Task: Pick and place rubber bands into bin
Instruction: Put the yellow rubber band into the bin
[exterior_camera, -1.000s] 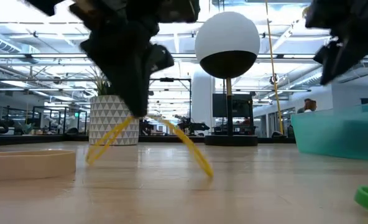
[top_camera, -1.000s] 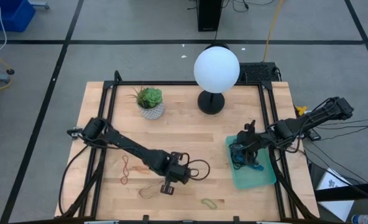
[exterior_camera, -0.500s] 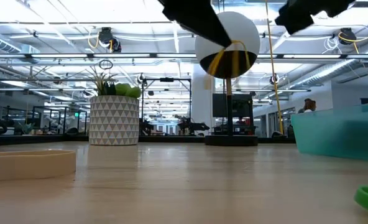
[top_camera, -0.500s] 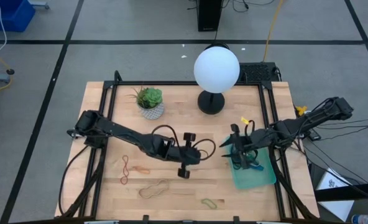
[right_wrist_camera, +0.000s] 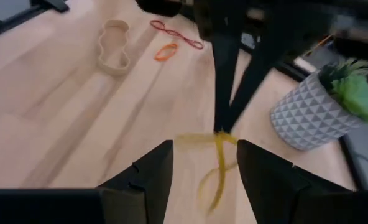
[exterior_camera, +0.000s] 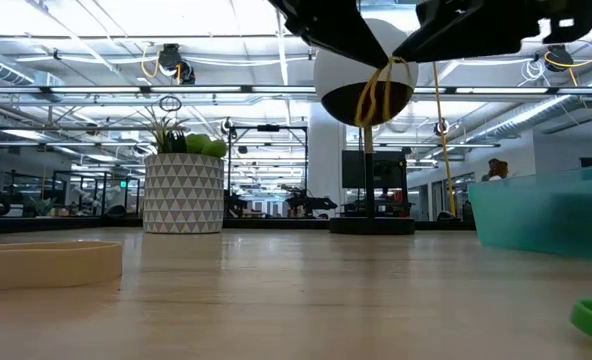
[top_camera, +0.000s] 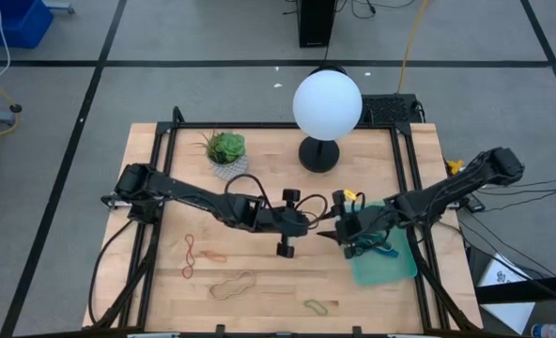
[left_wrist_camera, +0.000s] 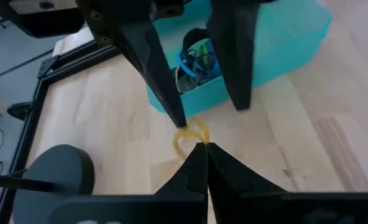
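Rubber bands, one yellow [left_wrist_camera: 190, 134]: carried a second earlier from low over the tabletop's front half, where it trailed onto the wood, up and toward the right side; at this moment it hung clear of the surface, pinched in the pressed-together tips of the left gripper [left_wrist_camera: 201, 148] near the tabletop's middle, just short of the bin [top_camera: 395, 266].

Right gripper [right_wrist_camera: 199, 158]: had swung out from over the bin to meet the left, fingers spread to either side of the dangling yellow loop, not yet closed on it. Judged: a hand-over in progress, transfer incomplete.

Bin, teal, at the right edge of the tabletop: already held a tangle of blue and green bands [left_wrist_camera: 195, 56].

Bands left on the tabletop, front-left area: red band [top_camera: 191, 253], small orange band [top_camera: 214, 255], tan band [top_camera: 233, 284]; green band [top_camera: 316, 306] near the front edge. Judged: several picks remained.
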Robot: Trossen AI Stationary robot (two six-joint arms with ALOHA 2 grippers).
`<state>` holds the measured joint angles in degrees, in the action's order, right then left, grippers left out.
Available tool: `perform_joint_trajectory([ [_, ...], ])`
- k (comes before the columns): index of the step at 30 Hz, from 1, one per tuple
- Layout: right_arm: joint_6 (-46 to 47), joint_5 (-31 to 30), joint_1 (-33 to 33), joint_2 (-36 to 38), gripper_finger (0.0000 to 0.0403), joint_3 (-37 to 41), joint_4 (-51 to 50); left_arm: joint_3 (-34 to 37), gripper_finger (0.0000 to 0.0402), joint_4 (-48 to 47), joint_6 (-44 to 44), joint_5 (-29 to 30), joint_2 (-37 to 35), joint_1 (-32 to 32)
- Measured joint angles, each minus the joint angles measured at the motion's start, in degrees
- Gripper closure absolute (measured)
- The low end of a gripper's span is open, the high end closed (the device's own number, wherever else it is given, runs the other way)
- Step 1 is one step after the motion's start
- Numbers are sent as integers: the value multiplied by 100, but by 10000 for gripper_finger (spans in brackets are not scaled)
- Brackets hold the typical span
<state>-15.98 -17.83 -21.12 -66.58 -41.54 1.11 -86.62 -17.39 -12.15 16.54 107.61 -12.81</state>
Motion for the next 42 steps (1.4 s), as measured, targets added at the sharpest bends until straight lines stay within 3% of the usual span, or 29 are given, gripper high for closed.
perform_joint_trajectory([
  [12,-227,-525,1,-436,247,-2,513,-5,395,-3,-17,-150,0,4],
  [23,-230,-615,0,-440,383,-2,448,-5,396,-6,-10,-147,0,-1],
  [26,-254,-616,0,-440,396,-2,441,-5,397,-4,4,-141,0,-1],
  [38,-85,-616,0,-438,401,-2,402,-5,328,-46,84,6,-2,17],
  [42,-56,-625,0,-438,402,-2,404,-5,284,-127,93,76,-4,17],
])
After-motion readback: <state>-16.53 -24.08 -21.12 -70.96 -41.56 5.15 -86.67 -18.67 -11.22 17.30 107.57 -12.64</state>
